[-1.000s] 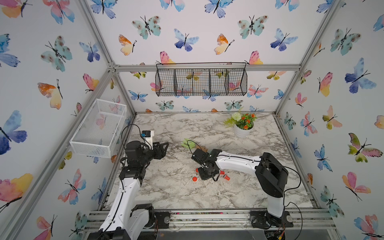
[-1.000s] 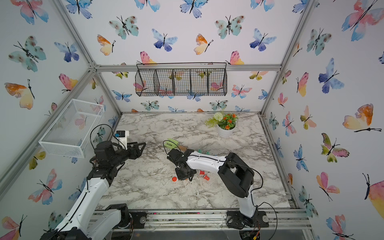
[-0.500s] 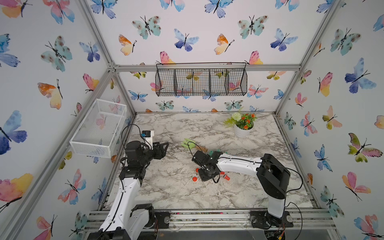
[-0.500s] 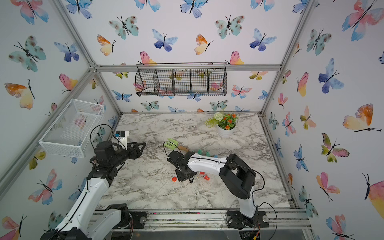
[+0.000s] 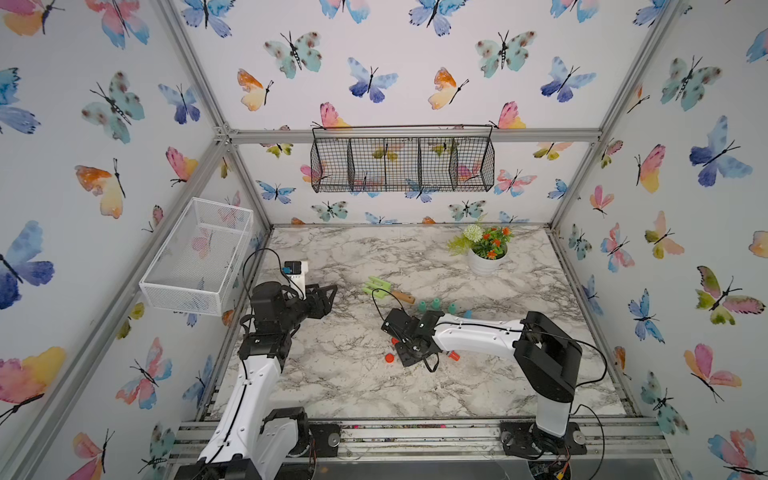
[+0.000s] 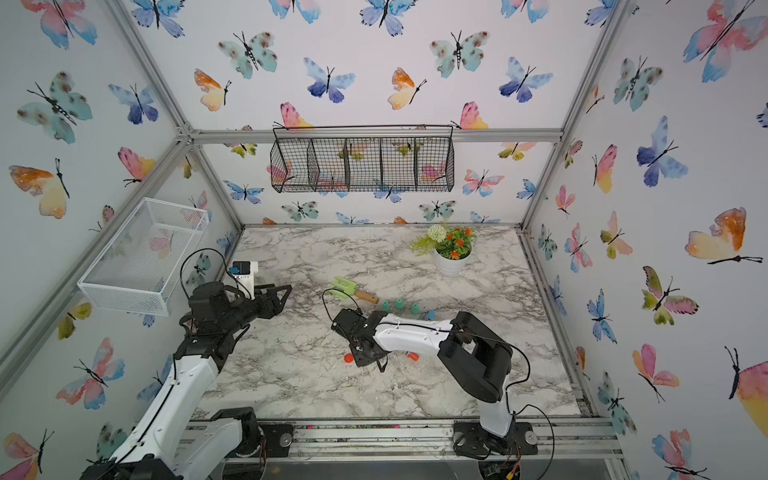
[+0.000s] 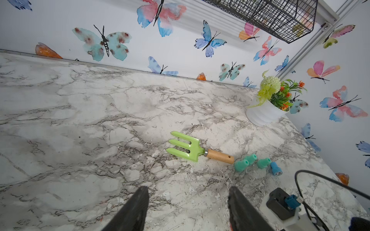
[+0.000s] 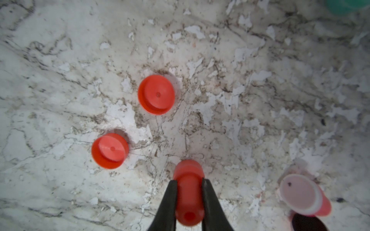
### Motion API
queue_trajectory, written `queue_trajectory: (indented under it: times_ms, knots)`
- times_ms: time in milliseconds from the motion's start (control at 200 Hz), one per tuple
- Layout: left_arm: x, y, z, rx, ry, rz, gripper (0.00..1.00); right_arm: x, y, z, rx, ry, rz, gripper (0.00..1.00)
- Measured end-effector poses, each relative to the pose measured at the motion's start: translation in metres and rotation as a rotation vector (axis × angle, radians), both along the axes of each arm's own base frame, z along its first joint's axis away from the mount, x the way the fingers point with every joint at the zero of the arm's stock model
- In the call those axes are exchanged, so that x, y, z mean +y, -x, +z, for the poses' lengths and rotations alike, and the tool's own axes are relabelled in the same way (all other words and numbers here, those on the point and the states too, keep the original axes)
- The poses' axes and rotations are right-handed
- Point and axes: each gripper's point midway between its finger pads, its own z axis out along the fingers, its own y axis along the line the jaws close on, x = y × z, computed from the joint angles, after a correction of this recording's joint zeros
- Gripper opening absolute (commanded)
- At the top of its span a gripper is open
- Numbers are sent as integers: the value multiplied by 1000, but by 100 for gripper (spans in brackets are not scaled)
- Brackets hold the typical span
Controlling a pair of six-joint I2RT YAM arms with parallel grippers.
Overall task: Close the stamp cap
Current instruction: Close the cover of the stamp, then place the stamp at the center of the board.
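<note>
The left end effector (image 7: 188, 190) is hanging released above the veined marble worktop (image 7: 80, 120), grasping nothing. One smooth, round red plastic cap (image 8: 110, 150) is lying on the chipped, flaking surface, a second cap (image 8: 156, 94) sitting near it. The right end effector (image 8: 189, 182) is clenching the rounded red cylindrical stamp (image 8: 188, 170), holding it low over the worktop, close beside those caps.

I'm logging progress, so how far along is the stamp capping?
Done: the right gripper is shut on a red stamp. In hand: the stamp hangs near a red cap and a second cap, both lying loose. Remaining: joining stamp and cap; the left gripper is open and empty.
</note>
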Motion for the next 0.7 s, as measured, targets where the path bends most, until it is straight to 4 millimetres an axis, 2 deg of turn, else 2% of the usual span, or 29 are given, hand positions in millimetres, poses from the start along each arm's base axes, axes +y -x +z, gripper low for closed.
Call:
queue_trajectory:
  times_ms: [185,345,506,701]
  knots:
    - [0,0,0,0,0,0,65,3,2,2,11,-18,13,11]
    - [0,0,0,1,0,0,65,9,-9,13,19,-18,16,12]
    - [0,0,0,1,0,0,65,10,-39,16,5,-31,-9,14]
    - [0,0,0,1,0,0,65,-18,-84,16,-14,-29,-88,16]
